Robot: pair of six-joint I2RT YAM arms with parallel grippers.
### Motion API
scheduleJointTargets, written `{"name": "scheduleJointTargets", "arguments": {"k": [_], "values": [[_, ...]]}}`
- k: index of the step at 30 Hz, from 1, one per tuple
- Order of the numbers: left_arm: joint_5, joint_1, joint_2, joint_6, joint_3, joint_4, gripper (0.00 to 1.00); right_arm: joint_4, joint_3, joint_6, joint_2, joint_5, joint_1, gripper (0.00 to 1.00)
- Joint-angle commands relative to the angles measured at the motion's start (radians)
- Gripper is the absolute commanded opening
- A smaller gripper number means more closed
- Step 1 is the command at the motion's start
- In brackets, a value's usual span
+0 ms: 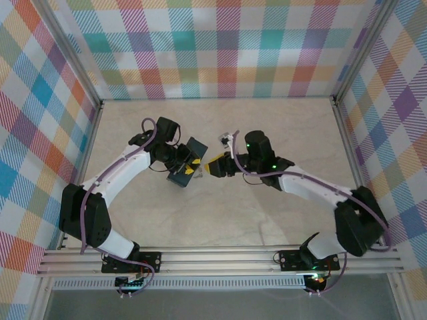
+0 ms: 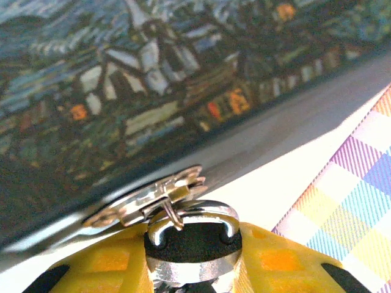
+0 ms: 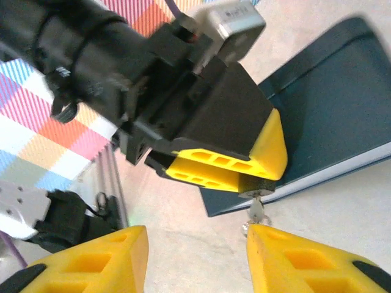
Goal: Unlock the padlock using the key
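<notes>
The small black padlock [image 2: 194,237] sits between the yellow fingers of my left gripper [image 2: 194,259], which is shut on it. Its silvery shackle [image 2: 204,212] is hooked through the metal hasp [image 2: 143,200] of the blue painted tin [image 2: 153,79]. In the right wrist view the padlock [image 3: 259,188] pokes out from the left gripper's fingers [image 3: 226,165], and the thin silvery key [image 3: 256,210] hangs from its underside. My right gripper [image 3: 195,256] stands open close beside it, its right fingertip [image 3: 263,235] touching the key's end. From above, both grippers meet at the tin [image 1: 180,177].
The tin [image 3: 342,104] is held above the beige table [image 1: 220,220], mid-table between the arms. Plaid walls [image 1: 220,47] enclose the back and both sides. Aluminium rails [image 1: 220,257] run along the near edge by the arm bases.
</notes>
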Motion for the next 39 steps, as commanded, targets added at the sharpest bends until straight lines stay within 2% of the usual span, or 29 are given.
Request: {"name": "scheduleJointTargets", "arguments": {"k": [1, 5, 8, 11, 18, 25, 39], "values": [[0.031, 0.011, 0.006, 0.017, 0.045, -0.024, 0.08, -0.152, -0.040, -0.235, -0.063, 0.104, -0.005, 0.45], [0.056, 0.010, 0.021, 0.014, 0.065, -0.054, 0.11, 0.012, -0.124, -0.383, -0.091, 0.183, 0.020, 0.42], [0.069, 0.000, 0.041, 0.020, 0.098, -0.095, 0.10, 0.213, -0.210, -0.591, -0.076, 0.208, 0.072, 0.37], [0.062, -0.007, 0.054, 0.036, 0.132, -0.134, 0.10, 0.343, -0.251, -0.733, -0.046, 0.279, 0.114, 0.35], [0.061, -0.018, 0.067, 0.040, 0.162, -0.147, 0.10, 0.536, -0.276, -0.894, 0.019, 0.470, 0.179, 0.35], [0.070, -0.022, 0.072, 0.041, 0.176, -0.142, 0.10, 0.552, -0.244, -0.987, 0.079, 0.503, 0.208, 0.31], [0.082, -0.022, 0.065, 0.035, 0.165, -0.132, 0.10, 0.585, -0.197, -1.027, 0.162, 0.516, 0.227, 0.30]]}}
